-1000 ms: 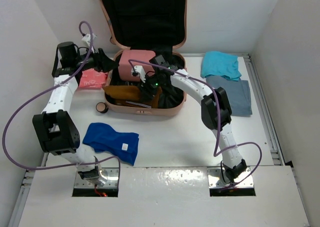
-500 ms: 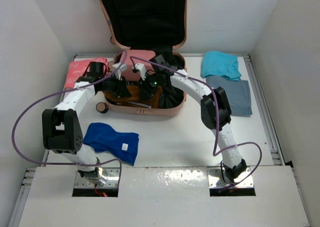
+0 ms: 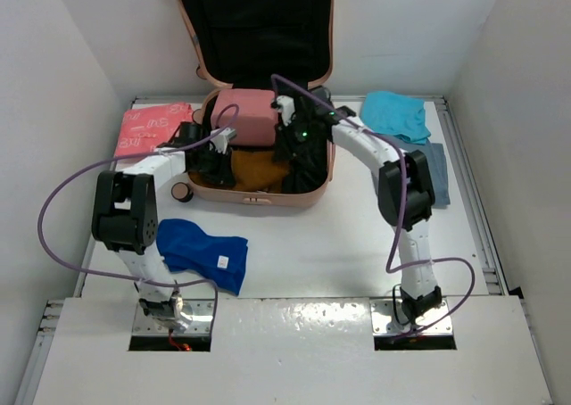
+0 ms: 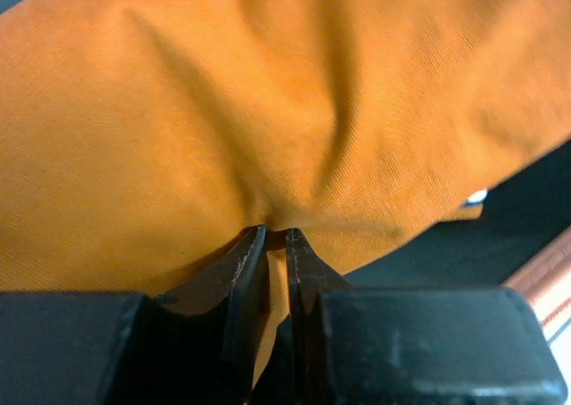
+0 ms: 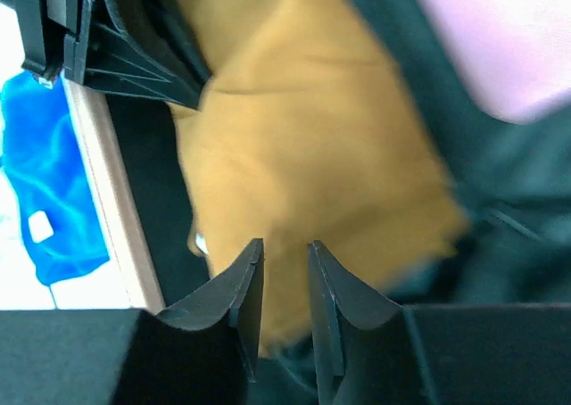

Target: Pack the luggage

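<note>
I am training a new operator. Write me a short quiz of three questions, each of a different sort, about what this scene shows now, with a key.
1. True or false: the salmon-pink hard-shell suitcase is closed.
2. Choose one: the left gripper is shut on A) a soft pink pouch, B) a mustard-orange cloth, C) a turquoise cloth.
3. Short answer: which thing lies on the white table nearer to the arm bases than the suitcase?
Key: 1 false, its lid stands open; 2 B; 3 the crumpled royal-blue cloth.
</note>
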You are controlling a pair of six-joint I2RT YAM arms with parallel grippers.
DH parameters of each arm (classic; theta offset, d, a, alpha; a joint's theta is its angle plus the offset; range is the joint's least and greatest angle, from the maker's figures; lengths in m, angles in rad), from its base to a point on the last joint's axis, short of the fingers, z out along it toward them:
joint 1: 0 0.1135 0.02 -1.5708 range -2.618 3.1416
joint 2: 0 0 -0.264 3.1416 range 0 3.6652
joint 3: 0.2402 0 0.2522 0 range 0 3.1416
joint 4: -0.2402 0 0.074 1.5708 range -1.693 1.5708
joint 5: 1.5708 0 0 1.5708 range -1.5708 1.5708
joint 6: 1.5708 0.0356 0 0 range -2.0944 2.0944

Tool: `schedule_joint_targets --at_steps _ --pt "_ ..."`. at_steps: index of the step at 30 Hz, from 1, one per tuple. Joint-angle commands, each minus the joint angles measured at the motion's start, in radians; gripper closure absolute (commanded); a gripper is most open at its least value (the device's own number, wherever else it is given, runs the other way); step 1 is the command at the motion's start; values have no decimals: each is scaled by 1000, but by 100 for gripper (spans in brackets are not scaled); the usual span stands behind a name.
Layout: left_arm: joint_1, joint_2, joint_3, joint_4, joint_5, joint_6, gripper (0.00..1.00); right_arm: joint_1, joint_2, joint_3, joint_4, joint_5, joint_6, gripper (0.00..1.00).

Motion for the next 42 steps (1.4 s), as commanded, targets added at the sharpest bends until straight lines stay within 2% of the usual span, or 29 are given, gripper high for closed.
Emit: schedule_joint_targets --at_steps 1,4,8,9,11,13,17,18,19,21,23,25,26,28,31,32,35,38,42 --pt "28 81 -12 106 -214 -49 77 -19 -50 33 -57 -10 -32 75" --pt "28 130 1 163 -214 -86 76 -23 9 64 -111 -13 -49 69" --pt "28 179 43 239 -214 -140 67 -14 50 58 -92 -8 -98 68" --pt "28 200 74 249 -214 -152 62 -5 64 67 -110 -5 -112 68" --pt "28 219 109 258 -214 -152 60 -3 67 66 -119 4 -167 68" --pt "38 219 139 258 -214 -137 52 -2 46 34 -116 9 -181 66" --pt "48 117 117 295 -70 -53 38 -8 -28 -66 -81 25 -221 62" --pt "57 51 117 295 -32 -34 35 -5 -49 -78 -75 28 -233 61" --pt "57 15 117 281 10 -14 27 -3 -66 -98 -70 36 -238 61" --pt "87 -96 139 214 108 73 18 -2 -80 -103 -79 54 -247 59" --pt "98 -173 139 93 183 235 13 -3 -85 -97 -111 61 -251 58" --pt "98 -285 139 -21 196 373 7 -8 -100 -102 -122 71 -245 58" --pt "98 -319 139 -146 205 521 5 -11 -106 -105 -121 76 -242 57" --pt "98 -411 98 -327 196 736 2 -6 -129 -115 -108 94 -227 54" --pt "108 -477 41 -508 159 961 1 -17 -158 -115 -96 107 -190 46" --pt "108 -503 -4 -621 145 1101 1 -23 -166 -115 -96 102 -172 41" --pt "117 -534 -109 -757 122 1286 1 -48 -203 -120 -95 108 -130 38" --pt "108 -557 -232 -757 85 1336 1 -72 -232 -132 -96 114 -81 34" --pt "25 -606 -418 -529 -13 1297 1 -112 -261 -137 -111 137 -2 34"
